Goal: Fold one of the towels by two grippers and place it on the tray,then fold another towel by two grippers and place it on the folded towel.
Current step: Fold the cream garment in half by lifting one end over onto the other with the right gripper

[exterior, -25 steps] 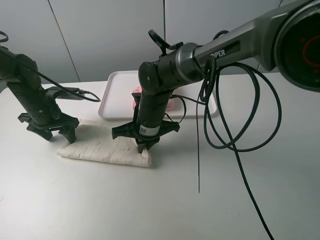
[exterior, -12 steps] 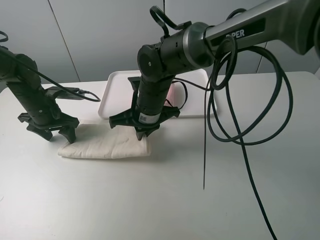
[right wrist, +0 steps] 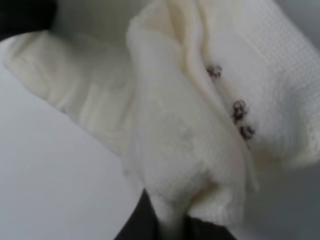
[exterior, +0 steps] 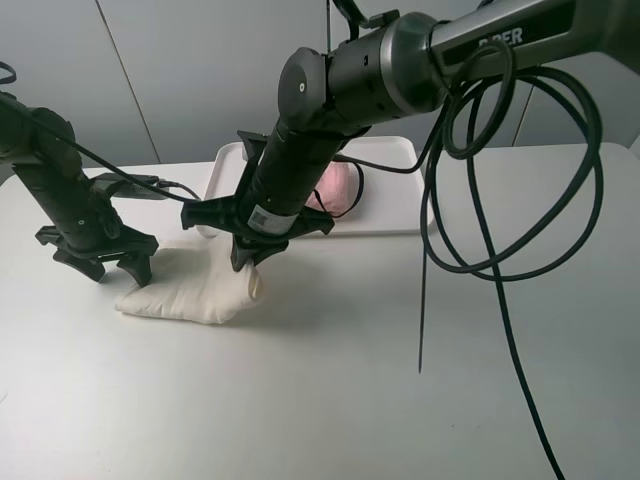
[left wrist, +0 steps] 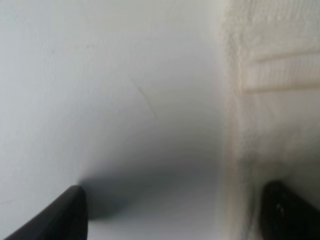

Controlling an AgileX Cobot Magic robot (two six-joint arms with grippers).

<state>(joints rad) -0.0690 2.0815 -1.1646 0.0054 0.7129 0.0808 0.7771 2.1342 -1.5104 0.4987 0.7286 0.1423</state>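
The pink towel (exterior: 341, 187) is lying on the white tray (exterior: 392, 203), seemingly folded, though partly hidden. The right gripper (exterior: 250, 266) is pinching the cream towel (exterior: 185, 298) by its raised end above the table (exterior: 330, 400). The left gripper (exterior: 118, 272) is hovering wide open and empty at the other end. Stacking is remaining.

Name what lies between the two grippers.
In the exterior high view, the cream towel lies between the left gripper and the right gripper, which pinches its end.

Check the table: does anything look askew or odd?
The cream towel lies mostly flat in a strip, its right end lifted: the right end effector pinches one end, while the left end effector stands open astride the other edge, gripping nothing.
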